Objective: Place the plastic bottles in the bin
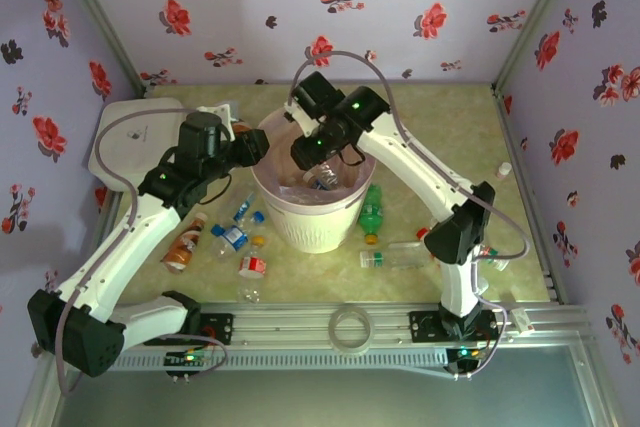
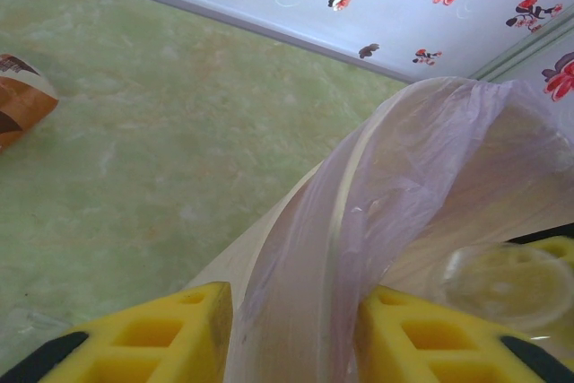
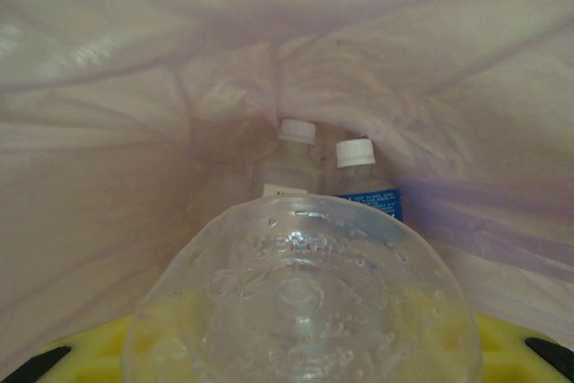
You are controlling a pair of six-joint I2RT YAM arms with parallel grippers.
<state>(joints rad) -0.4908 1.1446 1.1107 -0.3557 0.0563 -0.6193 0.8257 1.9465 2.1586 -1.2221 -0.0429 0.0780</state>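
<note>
Right wrist view: the clear bottle (image 3: 300, 311) sits between the yellow fingers (image 3: 76, 358) of the right gripper (image 3: 300, 356). The gripper is closed on its body, with the round base turned to the camera and the neck pointing away, down into the bin (image 1: 310, 232). The bottle looks empty, so I judge it very light. Its thin wall is smooth and probably gives under pressure, so a hold across the middle of the body seems safer than one at the narrow neck, and too hard a squeeze may make it slip out. Raised letters ring the base, but I cannot read them.

Beyond the fingertips, a blue-label bottle (image 3: 369, 195) and a white-capped bottle (image 3: 291, 154) lie on the pink liner (image 3: 134, 132). The print on the label is too small to read.

The left gripper (image 2: 291, 343) has one jaw on each side of the bin's rim and liner. Whether it presses them I cannot tell.

In the top external view, a green bottle (image 1: 371, 209) lies under the right arm and an orange-brown bottle (image 1: 182, 249) under the left arm, both outside the bin.
</note>
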